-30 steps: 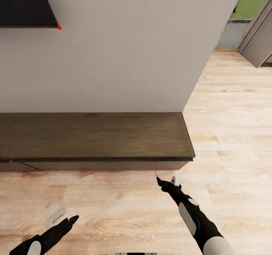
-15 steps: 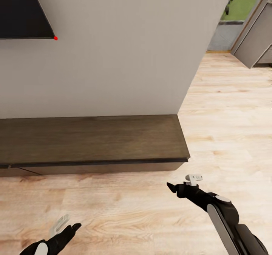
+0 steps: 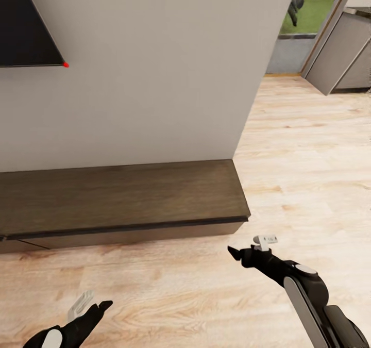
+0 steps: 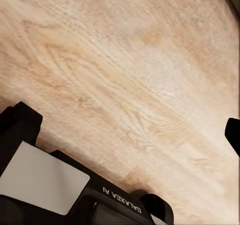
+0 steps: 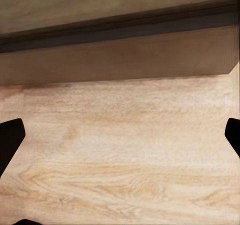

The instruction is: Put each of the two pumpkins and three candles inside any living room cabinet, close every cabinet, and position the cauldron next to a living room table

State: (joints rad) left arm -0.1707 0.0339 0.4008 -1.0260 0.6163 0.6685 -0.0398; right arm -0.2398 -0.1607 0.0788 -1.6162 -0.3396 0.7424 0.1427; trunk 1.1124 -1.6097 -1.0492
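The cabinet (image 3: 118, 198) is a long, low dark-brown unit against the pale wall, and its top is bare. Its front (image 5: 120, 60) fills the far side of the right wrist view, with the drawer fronts there flush. My right gripper (image 3: 237, 255) hovers open over the wood floor just in front of the cabinet's right end, its fingertips (image 5: 10, 135) wide apart and nothing between them. My left gripper (image 3: 95, 309) is low over the floor, farther from the cabinet. It is open too, with one finger (image 4: 20, 125) visible. The pumpkins, candles, cauldron and table are out of view.
A dark wall-mounted screen (image 3: 26, 23) hangs above the cabinet's left part. Light wood floor (image 3: 309, 157) runs past the wall's corner to the right, toward grey doors (image 3: 340, 54) and a glimpse of green outdoors.
The camera has turned, so the cabinet and screen sit further left in the picture. My right arm has shifted a little to the right in the picture.
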